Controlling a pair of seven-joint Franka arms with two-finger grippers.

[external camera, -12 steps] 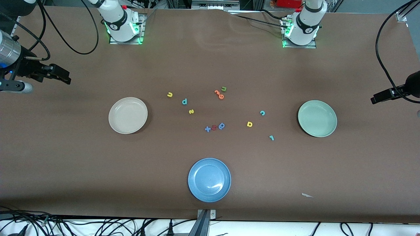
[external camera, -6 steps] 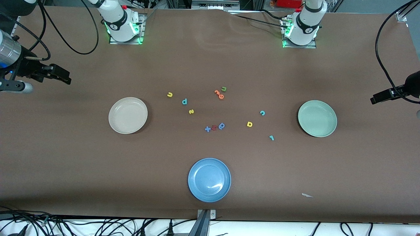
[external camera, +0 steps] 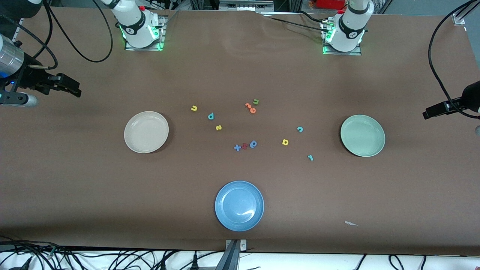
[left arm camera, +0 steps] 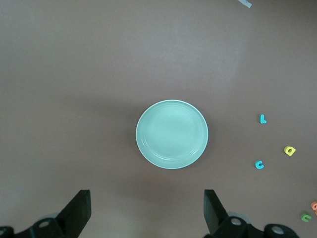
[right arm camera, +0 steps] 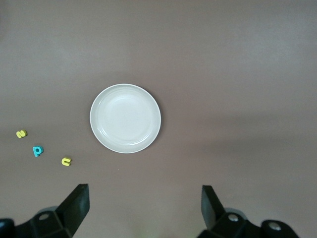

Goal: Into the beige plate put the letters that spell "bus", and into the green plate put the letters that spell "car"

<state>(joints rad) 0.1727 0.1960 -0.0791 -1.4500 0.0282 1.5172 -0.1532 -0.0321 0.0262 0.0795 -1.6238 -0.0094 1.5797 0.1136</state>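
So the extras: a blue plate point(external camera: 239, 205) sits on the brown surface point(external camera: 75, 180) close to the front camera's edge, nothing in it; up in the middle there's a green "u" point(external camera: 256, 101) touching two orange letters point(external camera: 250, 108); nearer the camera than those, a tight little row of a blue "x" point(external camera: 237, 147), a red letter point(external camera: 244, 146) and a blue "a" point(external camera: 253, 144); also a white scrap point(external camera: 350, 223) toward the left arm's end.

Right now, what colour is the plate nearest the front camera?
Blue plate, plain; clearest in the front view.
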